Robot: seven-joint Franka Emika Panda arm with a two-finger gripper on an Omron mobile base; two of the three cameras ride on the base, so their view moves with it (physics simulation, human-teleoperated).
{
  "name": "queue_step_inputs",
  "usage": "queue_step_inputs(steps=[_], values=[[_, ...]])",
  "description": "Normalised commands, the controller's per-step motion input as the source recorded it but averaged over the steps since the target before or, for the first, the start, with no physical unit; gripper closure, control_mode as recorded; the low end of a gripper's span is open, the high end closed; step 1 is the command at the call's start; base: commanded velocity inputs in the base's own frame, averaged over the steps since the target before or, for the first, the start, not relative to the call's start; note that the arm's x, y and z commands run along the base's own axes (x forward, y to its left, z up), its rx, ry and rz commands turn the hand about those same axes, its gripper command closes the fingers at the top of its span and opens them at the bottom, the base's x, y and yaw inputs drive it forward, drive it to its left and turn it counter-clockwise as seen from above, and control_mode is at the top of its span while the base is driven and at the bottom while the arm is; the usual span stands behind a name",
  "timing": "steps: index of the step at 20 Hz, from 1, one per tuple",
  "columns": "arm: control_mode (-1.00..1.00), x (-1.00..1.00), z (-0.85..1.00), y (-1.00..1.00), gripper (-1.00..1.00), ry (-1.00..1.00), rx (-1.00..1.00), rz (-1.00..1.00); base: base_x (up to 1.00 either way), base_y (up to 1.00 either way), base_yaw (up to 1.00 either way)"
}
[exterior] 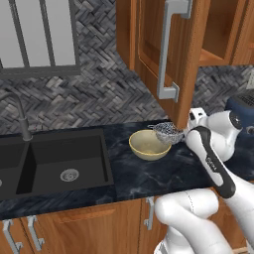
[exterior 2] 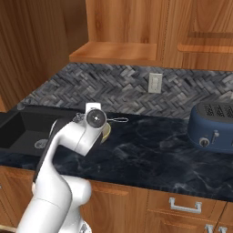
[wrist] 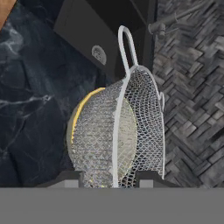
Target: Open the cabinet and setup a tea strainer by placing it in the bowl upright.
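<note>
1. One tea strainer [wrist: 131, 131] fills the centre of the hand view, its mesh pinched between the jaws of the gripper [wrist: 111, 177] — rim on edge, wire loop pointing to the upper middle.
2. In the left base view the strainer sits mid-frame, right of centre, at the right rim of the bowl [exterior: 149, 145] and just above it.
3. The bowl rests on the dark marble countertop [exterior: 149, 178], with the black sink [exterior: 54, 163] at lower left.
4. The cabinet [exterior: 171, 49] hangs at upper right — door swung open.
5. A blue toaster [exterior 2: 214, 125] stands at the right edge of the right base view.
</note>
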Motion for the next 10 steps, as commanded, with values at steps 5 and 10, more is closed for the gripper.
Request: queue_step_inputs(steps=[5, 10], values=[[-1.00, 0.40, -0.33, 0.11, 1.00, 0.00, 0.00, 0.00, 0.00, 0.00, 0.00], [-1.00, 0.35, -0.21, 0.20, 1.00, 0.00, -0.02, 0.00, 0.00, 0.00, 0.00]])
